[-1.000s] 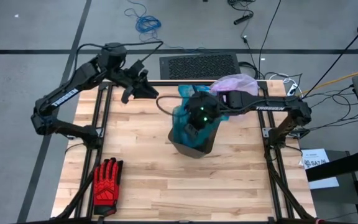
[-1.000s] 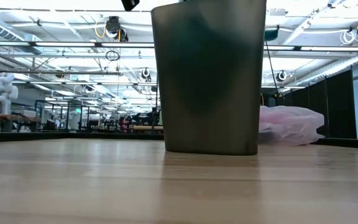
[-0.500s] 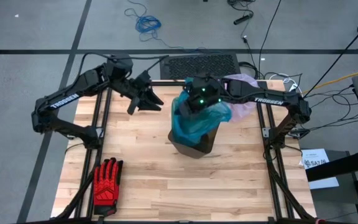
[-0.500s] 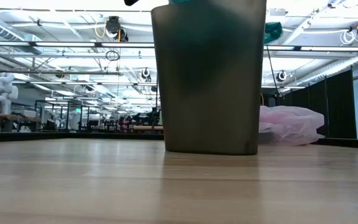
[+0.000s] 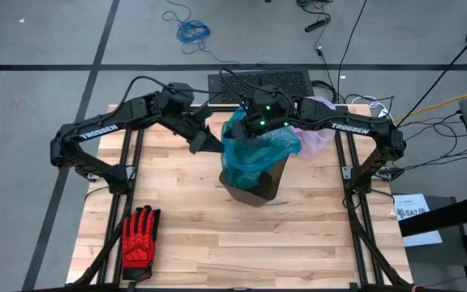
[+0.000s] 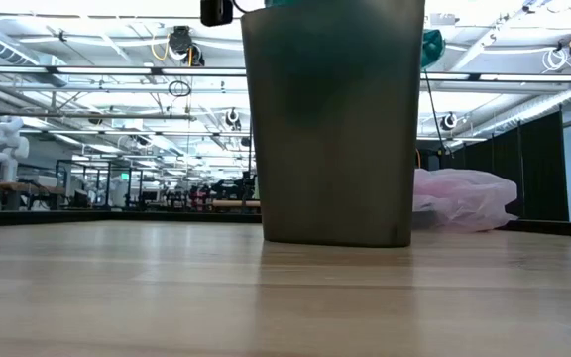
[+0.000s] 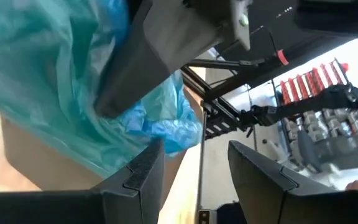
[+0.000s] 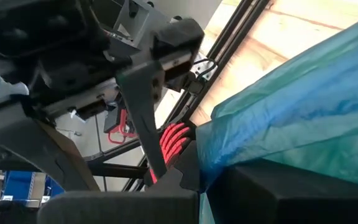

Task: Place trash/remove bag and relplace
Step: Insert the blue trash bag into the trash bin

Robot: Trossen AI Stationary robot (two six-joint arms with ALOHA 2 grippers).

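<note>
In the lower left of the high view a red glove [image 5: 139,236] lies on the table [image 5: 177,203], well clear of the work. Further right, the left gripper [image 5: 210,143] reaches toward the teal bag [image 5: 254,150]; its wrist view shows the fingers [image 7: 143,167] partly open with nothing between them, just beside the plastic. At centre stands the dark bin [image 5: 254,185] with that teal bag bunched over its rim. The right gripper [image 5: 259,130] pinches the teal film at the bin's top. Right of it, the pink-lavender bag [image 5: 319,134] lies near the table's far right edge. The thin film could slip or tear, or a pull could tip the bin.
</note>
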